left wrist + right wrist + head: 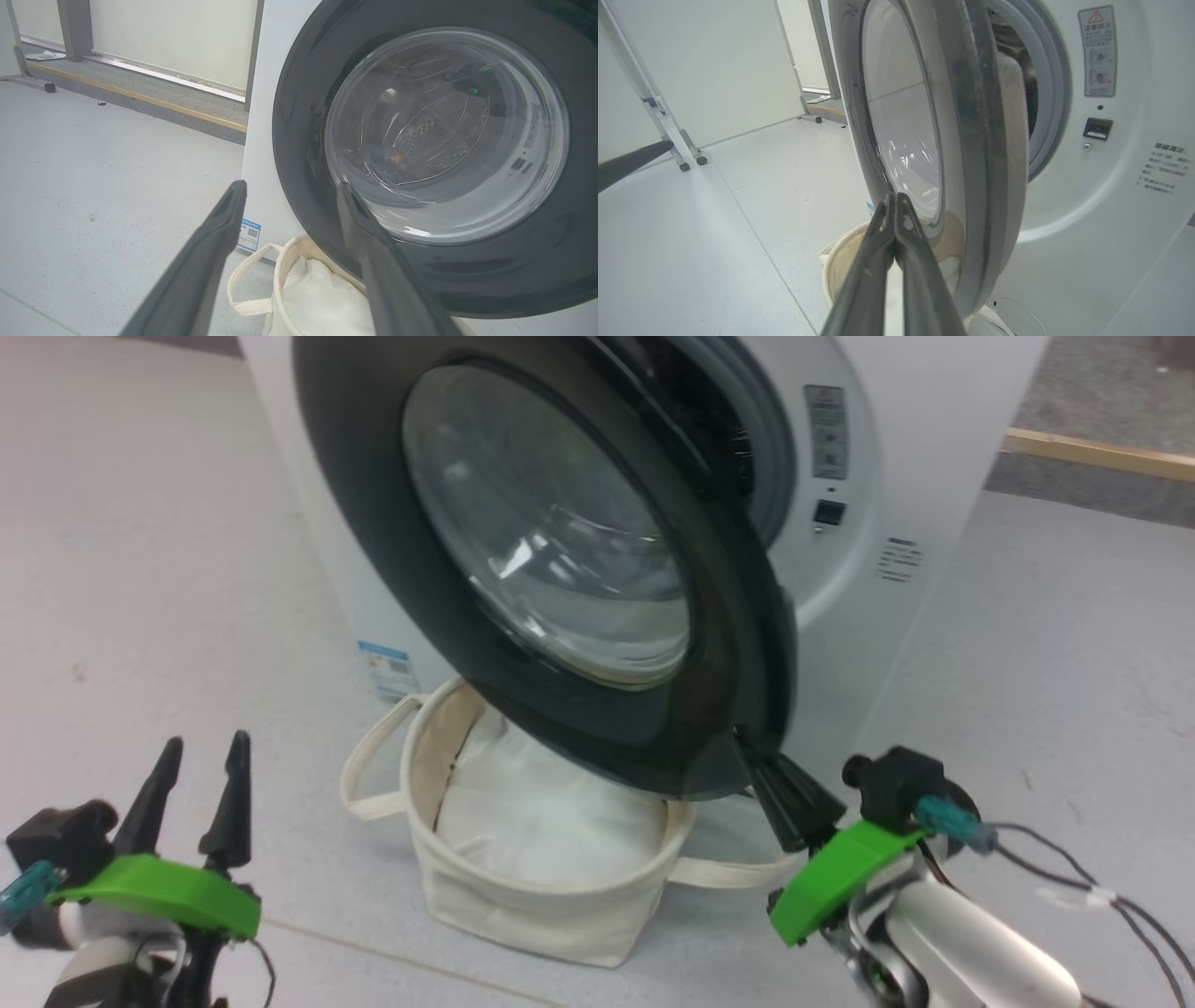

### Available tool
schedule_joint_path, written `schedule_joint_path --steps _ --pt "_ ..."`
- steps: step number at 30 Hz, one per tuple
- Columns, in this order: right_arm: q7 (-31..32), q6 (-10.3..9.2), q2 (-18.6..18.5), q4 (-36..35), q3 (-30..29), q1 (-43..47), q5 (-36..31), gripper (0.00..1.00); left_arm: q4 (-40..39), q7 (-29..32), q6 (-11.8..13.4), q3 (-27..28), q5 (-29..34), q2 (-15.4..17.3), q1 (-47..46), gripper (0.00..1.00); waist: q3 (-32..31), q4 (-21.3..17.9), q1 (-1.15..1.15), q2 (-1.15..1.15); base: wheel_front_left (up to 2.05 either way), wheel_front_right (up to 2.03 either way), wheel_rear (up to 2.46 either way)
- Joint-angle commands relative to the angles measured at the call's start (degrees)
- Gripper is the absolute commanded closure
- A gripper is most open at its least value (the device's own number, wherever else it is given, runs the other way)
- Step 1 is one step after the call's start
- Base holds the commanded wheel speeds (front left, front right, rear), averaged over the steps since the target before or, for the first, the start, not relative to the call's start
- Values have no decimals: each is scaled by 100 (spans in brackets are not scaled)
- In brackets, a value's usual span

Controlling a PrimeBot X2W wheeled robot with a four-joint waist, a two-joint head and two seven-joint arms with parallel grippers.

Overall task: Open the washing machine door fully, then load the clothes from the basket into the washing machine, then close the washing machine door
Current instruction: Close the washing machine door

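The white washing machine (934, 448) stands ahead with its door (523, 523) swung partly out, black rim and glass bowl facing me. Under the door sits the cream basket (523, 896) holding the white clothes. My right gripper (742, 737) is shut with nothing in it, tips against the door's lower rim edge. The right wrist view has the shut right gripper (894, 197) in front of the door (971, 140), seen edge-on. My left gripper (207, 739) hangs open at the lower left, apart from the basket. In the left wrist view the left gripper (290, 185) points at the door (299, 140).
A blue label (250, 233) sits low on the machine's front. A wooden strip (1102, 453) borders the floor at the far right. A wheeled frame leg (686, 158) stands to the left. Cables (1120, 896) trail from my right wrist.
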Motion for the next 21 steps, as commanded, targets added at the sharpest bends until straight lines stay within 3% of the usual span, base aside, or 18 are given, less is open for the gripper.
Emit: schedule_joint_path --steps 1,11,21 --pt "-29 2 46 -111 25 -185 38 100 -195 -69 -33 171 -42 154 -346 0 37 106 0 0 0 0 0" --pt "-75 2 159 942 -118 -797 146 100 -280 -69 -33 -54 -170 107 -349 0 165 456 0 0 0 0 0" --pt "-79 2 134 971 -936 -1006 -219 100 -541 -69 -33 16 -225 109 -353 0 601 404 0 0 0 0 0"
